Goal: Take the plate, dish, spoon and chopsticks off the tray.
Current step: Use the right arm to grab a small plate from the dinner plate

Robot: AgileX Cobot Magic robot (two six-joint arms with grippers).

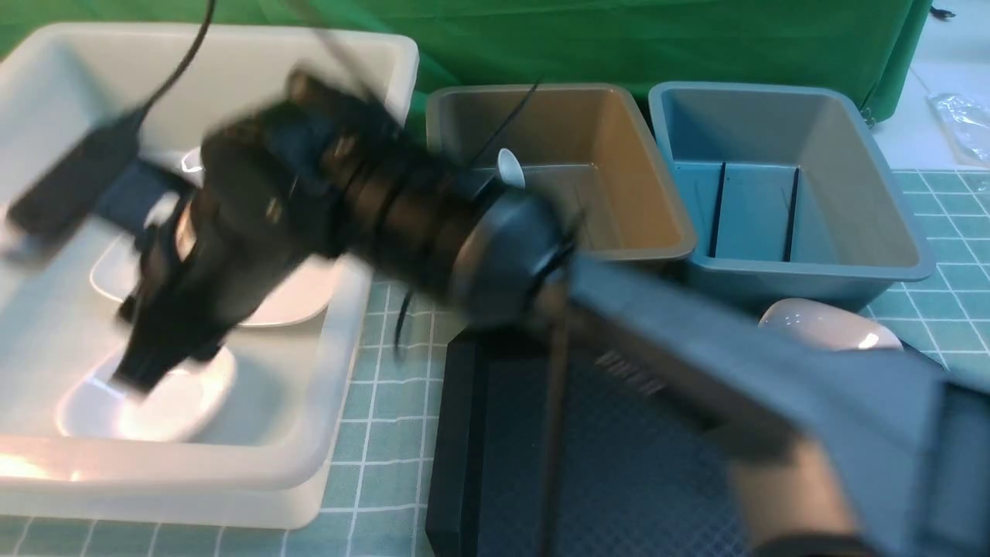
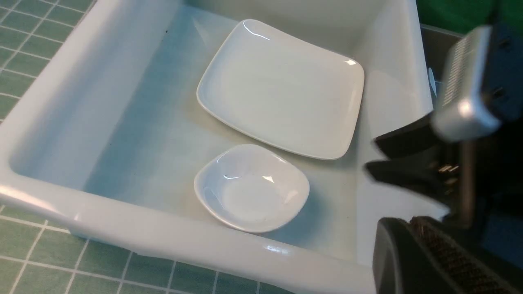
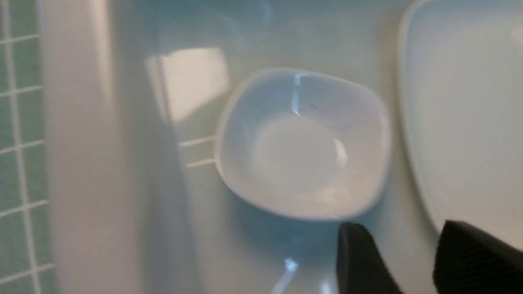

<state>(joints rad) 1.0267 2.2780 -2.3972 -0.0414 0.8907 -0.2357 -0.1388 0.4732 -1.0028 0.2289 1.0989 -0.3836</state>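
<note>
My right gripper (image 1: pixel 131 379) reaches into the white bin (image 1: pixel 325 433), blurred, just above a small white dish (image 1: pixel 166 406). Its fingers (image 3: pixel 359 261) stand open with nothing between them, and the dish (image 3: pixel 302 143) lies flat on the bin floor. The large white plate (image 2: pixel 282 87) lies beside the dish (image 2: pixel 251 188). My left gripper (image 2: pixel 392 222) is shut and empty at the bin's rim. The spoon (image 1: pixel 510 166) sits in the brown bin (image 1: pixel 657 232). Two thin black chopsticks (image 1: pixel 722 209) lie in the blue bin (image 1: pixel 889 247). Another small white dish (image 1: pixel 827 325) rests at the far right of the black tray (image 1: pixel 634 464).
The brown and blue bins stand behind the tray, and the white bin to its left, on a green grid mat (image 1: pixel 387 371). My right arm (image 1: pixel 696 348) crosses low over the tray and the gap between the white and brown bins. A green cloth hangs at the back.
</note>
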